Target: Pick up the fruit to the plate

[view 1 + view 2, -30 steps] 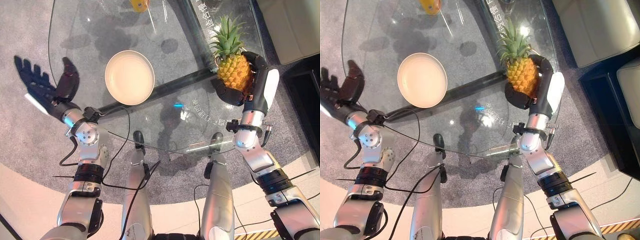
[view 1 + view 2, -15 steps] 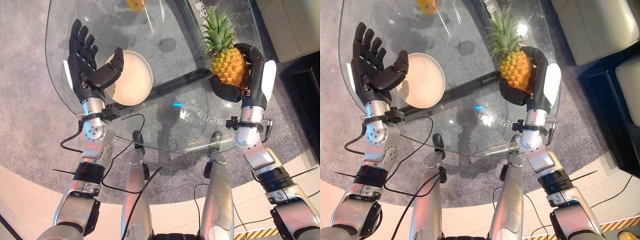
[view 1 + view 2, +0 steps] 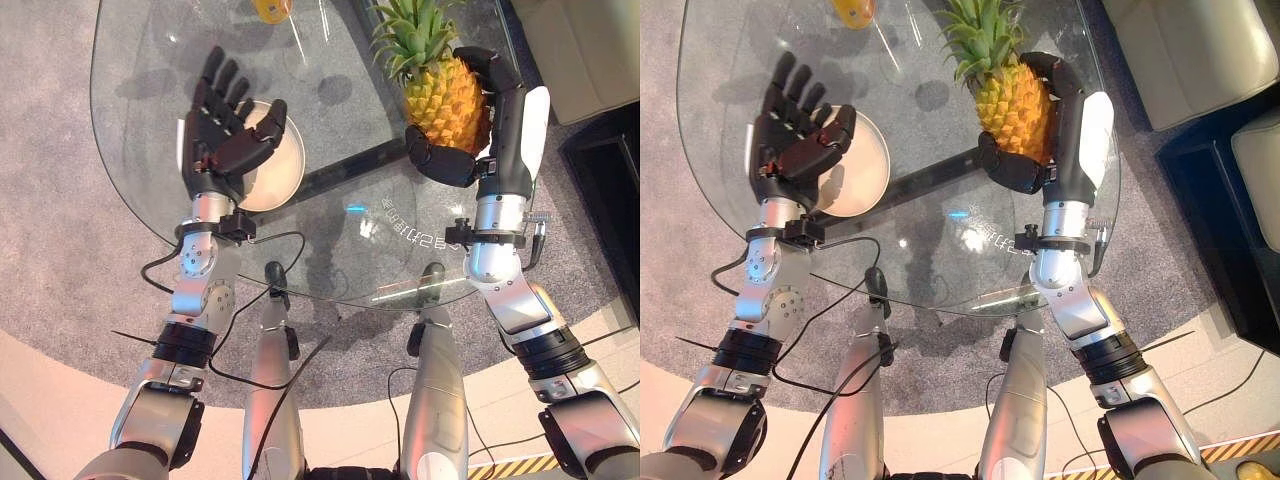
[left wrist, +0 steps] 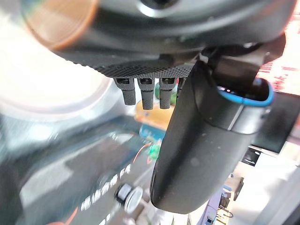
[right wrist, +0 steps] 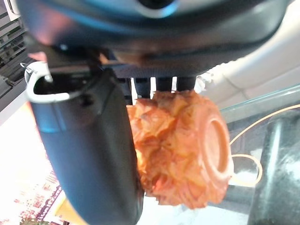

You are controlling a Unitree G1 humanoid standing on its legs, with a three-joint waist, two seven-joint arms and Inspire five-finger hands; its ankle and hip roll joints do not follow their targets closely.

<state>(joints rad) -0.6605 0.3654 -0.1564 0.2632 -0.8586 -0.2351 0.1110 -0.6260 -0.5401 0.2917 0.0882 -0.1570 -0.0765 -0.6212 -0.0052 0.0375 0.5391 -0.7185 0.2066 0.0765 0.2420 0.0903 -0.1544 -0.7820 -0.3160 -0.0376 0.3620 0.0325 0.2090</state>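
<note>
Yellow pineapple point(image 3: 445, 100) gripped in right robot hand point(image 3: 470, 150), its base facing the wrist view; left robot hand point(image 3: 225, 140) open.

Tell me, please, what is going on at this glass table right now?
The robot's right hand is curled round a pineapple, holding it above the glass table. The left hand hovers open above the cream plate, holding nothing. The pineapple is not yet on the plate. Another yellow-orange fruit lies at the table's far edge.
</note>
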